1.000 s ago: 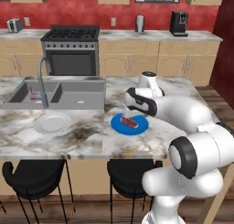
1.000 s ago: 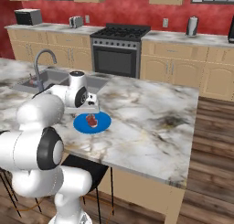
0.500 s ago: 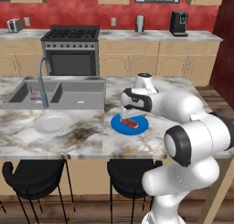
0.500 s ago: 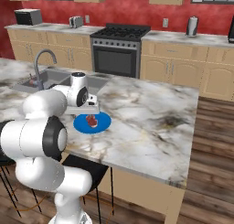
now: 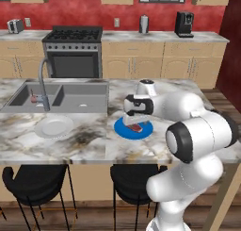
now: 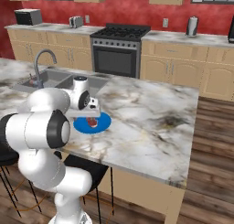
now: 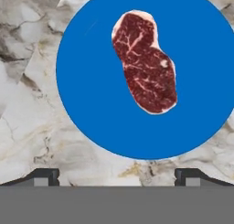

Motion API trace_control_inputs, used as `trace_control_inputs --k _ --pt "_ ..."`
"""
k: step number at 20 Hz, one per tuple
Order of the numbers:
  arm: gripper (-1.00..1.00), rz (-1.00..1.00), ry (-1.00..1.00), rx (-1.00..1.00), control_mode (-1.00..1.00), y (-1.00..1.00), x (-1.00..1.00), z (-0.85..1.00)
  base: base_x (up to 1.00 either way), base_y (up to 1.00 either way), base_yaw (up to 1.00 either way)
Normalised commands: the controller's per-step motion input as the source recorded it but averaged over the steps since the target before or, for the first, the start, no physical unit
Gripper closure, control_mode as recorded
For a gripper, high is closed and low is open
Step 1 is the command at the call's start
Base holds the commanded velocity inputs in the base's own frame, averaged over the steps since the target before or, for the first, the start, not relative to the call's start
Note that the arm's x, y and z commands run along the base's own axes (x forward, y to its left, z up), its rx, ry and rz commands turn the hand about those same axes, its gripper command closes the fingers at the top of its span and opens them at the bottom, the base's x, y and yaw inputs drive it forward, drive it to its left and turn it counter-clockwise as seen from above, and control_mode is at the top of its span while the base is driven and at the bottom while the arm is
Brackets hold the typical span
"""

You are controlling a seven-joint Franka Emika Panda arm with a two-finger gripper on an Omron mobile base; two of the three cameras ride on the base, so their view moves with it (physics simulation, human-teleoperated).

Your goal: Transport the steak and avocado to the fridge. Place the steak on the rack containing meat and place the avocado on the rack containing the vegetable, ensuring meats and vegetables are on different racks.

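The steak (image 7: 145,63), a reddish-brown marbled slab, lies on a round blue plate (image 7: 87,86) on the marble island. My gripper (image 7: 117,176) hovers just above the plate's near edge, open, with nothing between its fingers. From the left base view the steak (image 5: 136,127) rests on the plate (image 5: 123,130) right under the gripper (image 5: 134,117). The right base view has the same steak (image 6: 93,122), plate (image 6: 104,122) and gripper (image 6: 88,114). The avocado and the fridge are out of view.
A white plate (image 5: 53,127) lies left of the blue one, in front of the double sink (image 5: 61,97) with its faucet (image 5: 44,84). Two black stools (image 5: 34,180) stand under the island's near edge. The stove (image 5: 75,51) stands at the back wall.
The arm's elbow has swung up and in while the hand stayed over the blue plate, shifting slightly left and down. The steak has not moved and the jaws remain wide.
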Motion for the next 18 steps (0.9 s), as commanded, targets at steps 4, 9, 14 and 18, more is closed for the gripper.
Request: trace_control_inputs --k 4,9,14,18 --pt "-1.00 0.02 -0.03 -0.01 -1.00 0.00 0.11 -0.27 0.00 0.00 0.00" --pt "-1.00 0.01 -0.08 -0.02 -1.00 0.00 0.17 -0.11 0.00 0.00 0.00" --pt "-1.00 0.00 -0.05 0.00 -1.00 -0.17 0.21 -0.04 0.00 0.00 0.00" --pt "-1.00 0.00 0.00 0.00 -1.00 -0.17 0.27 -0.04 0.00 0.00 0.00"
